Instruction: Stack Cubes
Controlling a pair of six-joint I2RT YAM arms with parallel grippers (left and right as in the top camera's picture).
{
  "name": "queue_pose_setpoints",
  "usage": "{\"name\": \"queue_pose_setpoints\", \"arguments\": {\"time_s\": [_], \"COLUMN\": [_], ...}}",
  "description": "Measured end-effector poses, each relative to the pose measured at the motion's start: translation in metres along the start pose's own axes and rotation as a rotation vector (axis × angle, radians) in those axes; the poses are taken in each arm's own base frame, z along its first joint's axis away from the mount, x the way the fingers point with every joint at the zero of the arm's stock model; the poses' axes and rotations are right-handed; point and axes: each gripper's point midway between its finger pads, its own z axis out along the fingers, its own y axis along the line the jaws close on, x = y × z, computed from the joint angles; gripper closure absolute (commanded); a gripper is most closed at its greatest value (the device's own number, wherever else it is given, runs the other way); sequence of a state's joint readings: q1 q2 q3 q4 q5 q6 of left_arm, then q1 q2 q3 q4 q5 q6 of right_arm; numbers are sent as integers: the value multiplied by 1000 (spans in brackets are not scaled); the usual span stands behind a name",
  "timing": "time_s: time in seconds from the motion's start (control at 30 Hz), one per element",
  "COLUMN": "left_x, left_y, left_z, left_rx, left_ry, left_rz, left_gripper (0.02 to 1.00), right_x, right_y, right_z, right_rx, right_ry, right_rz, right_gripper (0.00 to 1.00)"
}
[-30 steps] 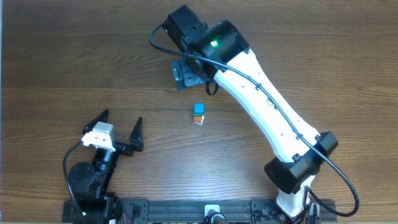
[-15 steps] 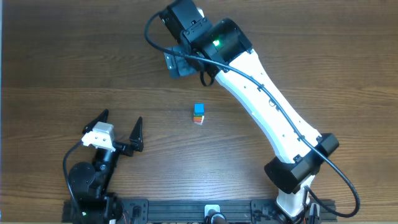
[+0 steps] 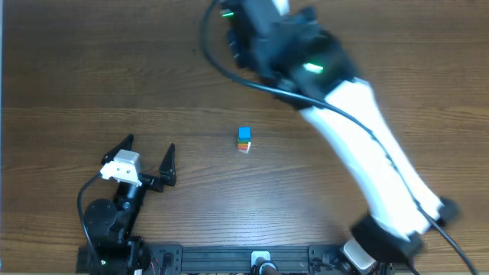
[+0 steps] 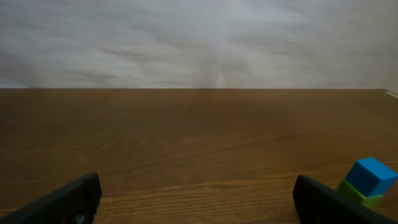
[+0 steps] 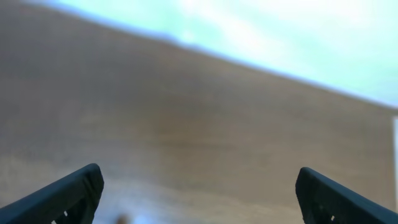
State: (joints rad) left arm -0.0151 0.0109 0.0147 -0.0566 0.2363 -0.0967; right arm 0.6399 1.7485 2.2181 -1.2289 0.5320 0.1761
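R gripper [image 5: 199, 205] lifted farther from cube stack [image 3: 244, 140].

The left arm [image 3: 113, 218], based at about seven o'clock in the top view, is built of rounded black joints with a small white block [image 3: 122, 163] at its wrist and a thin black cable loop [image 3: 79, 202] down its side. Its left claw [image 3: 150, 143] has two black, tapering, pointed fingers [image 3: 168, 163]. The right arm [image 3: 374, 160], based at five o'clock, has a long white shell between black joints, a long black cable [image 3: 336, 114] along it and a bulky black housing [image 3: 283, 46] toward twelve o'clock carrying a green light [image 3: 312, 69], while the right claw [image 5: 196, 180] has broad black finger blades [image 5: 62, 196].
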Motion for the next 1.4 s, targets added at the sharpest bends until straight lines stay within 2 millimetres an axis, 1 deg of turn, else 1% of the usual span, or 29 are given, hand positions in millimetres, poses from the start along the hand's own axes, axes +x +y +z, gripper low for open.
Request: {"name": "queue_pose_setpoints", "arguments": {"time_s": [0.07, 0.1, 0.13, 0.17, 0.2, 0.27, 0.37, 0.47, 0.53, 0.63, 0.73, 0.83, 0.87, 0.93, 1.0, 1.13, 1.23, 1.4], "left_x": [0, 0, 0, 0, 0, 0, 0, 0, 0, 0, 0, 0, 0, 0, 0, 0, 0, 1], "left_y": [0, 0, 0, 0, 0, 0, 0, 0, 0, 0, 0, 0, 0, 0, 0, 0, 0, 0], "left_z": [0, 0, 0, 0, 0, 0, 0, 0, 0, 0, 0, 0, 0, 0, 0, 0, 0, 0], "left_rx": [0, 0, 0, 0, 0, 0, 0, 0, 0, 0, 0, 0, 0, 0, 0, 0, 0, 0], "left_ry": [0, 0, 0, 0, 0, 0, 0, 0, 0, -1, -1, -1, 0, 0, 0, 0, 0, 0], "left_rz": [0, 0, 0, 0, 0, 0, 0, 0, 0, 0, 0, 0, 0, 0, 0, 0, 0, 0], "left_gripper": [18, 18, 18, 18, 20, 18, 18, 18, 18, 18, 18, 20, 18, 18, 18, 18, 18, 18], "right_x": [-12, -16, -17, -18, -17, -13, -6, 2, 13, 37, 69, 107, 114, 137, 166, 211, 236, 264], "right_y": [-41, -66, -83, -106, -123, -150, -171, -182, -185, -189, -186, -177, -174, -166, -156, -141, -133, -124], "right_z": [-24, -36, -45, -56, -65, -81, -99, -112, -116, -121, -122, -120, -120, -117, -108, -86, -67, -39], "right_rx": [28, 50, 66, 86, 98, 114, 123, 122, 117, 115, 108, 94, 91, 81, 68, 47, 39, 31], "right_ry": [-61, -88, -107, -127, -144, -171, -213, -275, -306, -357, -415, -446, -466, -501, -507, -489, -476, -470], "right_rz": [48, 79, 102, 135, 163, 208, 243, 257, 266, 282, 290, 291, 291, 289, 286, 282, 280, 280], "right_gripper": [9, 7, 9, 9, 9, 7, 7, 9, 9, 7, 9, 9, 7, 9, 9, 7, 7, 7]}}
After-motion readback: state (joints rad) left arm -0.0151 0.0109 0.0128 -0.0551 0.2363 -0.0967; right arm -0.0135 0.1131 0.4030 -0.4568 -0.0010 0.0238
